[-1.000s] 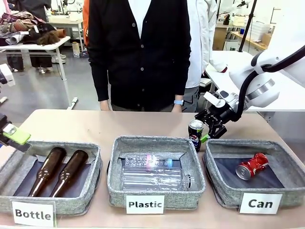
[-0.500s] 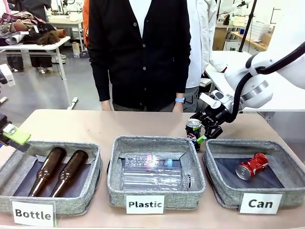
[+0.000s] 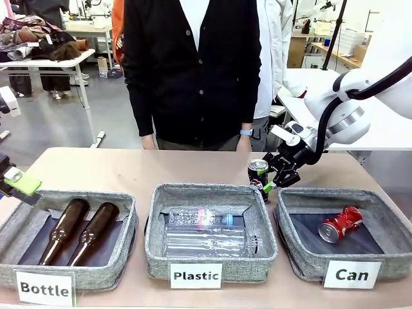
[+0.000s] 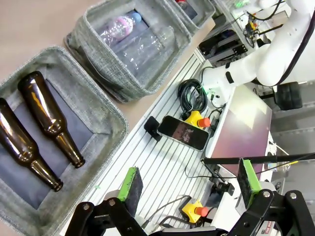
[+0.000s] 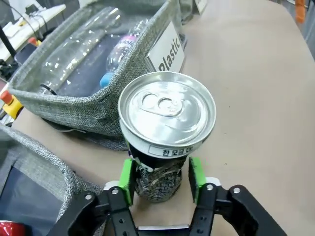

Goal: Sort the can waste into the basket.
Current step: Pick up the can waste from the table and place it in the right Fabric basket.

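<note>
The black-blue can [image 5: 165, 132] is caught between the green pads of the right gripper [image 5: 162, 184], clamped around the middle of its body, and in the right wrist view its silver top rises well above the fingers. From the front, the can [image 3: 258, 175] is seen at the gripper [image 3: 275, 177], tilted a little, just behind the gap between the "Plastic" basket [image 3: 210, 233] and the "Can" basket [image 3: 344, 235]; whether it is touching the table [image 3: 129, 168] cannot be told. The red can [image 3: 340, 224] is already lying in the "Can" basket, below and to the outer side of the gripper.

The held can is judged light and thin-walled: easily dented, smooth, likely to slip if squeezed only at the base. A hold at mid-body is steadier.

The left gripper [image 4: 189, 182] is held wide apart, nothing between its pads, above the table's near edge beside the "Bottle" basket [image 4: 59, 142].
</note>
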You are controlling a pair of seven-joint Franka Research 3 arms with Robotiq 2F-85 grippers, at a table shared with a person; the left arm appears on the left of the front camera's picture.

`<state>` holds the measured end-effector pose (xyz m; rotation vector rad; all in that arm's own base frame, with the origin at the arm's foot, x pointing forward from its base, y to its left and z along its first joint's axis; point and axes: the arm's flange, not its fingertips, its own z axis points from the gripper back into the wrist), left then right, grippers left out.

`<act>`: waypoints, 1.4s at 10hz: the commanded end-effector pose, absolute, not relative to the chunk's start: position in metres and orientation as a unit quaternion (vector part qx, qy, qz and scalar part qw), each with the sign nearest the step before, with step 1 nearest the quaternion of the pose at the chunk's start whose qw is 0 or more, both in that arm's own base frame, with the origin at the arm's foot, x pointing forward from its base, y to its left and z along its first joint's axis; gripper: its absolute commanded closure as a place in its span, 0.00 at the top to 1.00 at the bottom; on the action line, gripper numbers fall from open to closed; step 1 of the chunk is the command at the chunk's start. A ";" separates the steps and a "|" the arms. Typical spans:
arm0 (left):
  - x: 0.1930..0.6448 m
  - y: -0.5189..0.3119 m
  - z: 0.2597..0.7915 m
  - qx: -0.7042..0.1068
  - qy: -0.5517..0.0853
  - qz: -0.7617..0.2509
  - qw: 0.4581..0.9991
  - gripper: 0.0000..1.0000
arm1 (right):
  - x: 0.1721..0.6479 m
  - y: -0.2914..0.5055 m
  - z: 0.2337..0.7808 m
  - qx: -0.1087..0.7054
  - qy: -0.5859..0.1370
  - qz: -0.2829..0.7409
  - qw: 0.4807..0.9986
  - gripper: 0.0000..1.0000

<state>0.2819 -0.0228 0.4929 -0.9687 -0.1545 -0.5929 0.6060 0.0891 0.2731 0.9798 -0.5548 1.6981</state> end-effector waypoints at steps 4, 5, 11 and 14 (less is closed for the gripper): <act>0.282 -0.020 0.491 -0.462 -0.076 -0.287 0.836 1.00 | 0.611 0.088 0.275 0.415 -0.233 0.718 0.508 0.00; 0.282 -0.020 0.491 -0.462 -0.076 -0.287 0.836 1.00 | 0.611 0.088 0.275 0.416 -0.234 0.716 0.509 0.00; 0.282 -0.020 0.491 -0.462 -0.076 -0.287 0.836 1.00 | 0.564 0.052 0.385 0.372 -0.288 0.642 0.605 0.00; 0.282 -0.020 0.491 -0.462 -0.076 -0.287 0.836 1.00 | 0.493 0.024 0.460 0.312 -0.259 0.647 0.646 0.00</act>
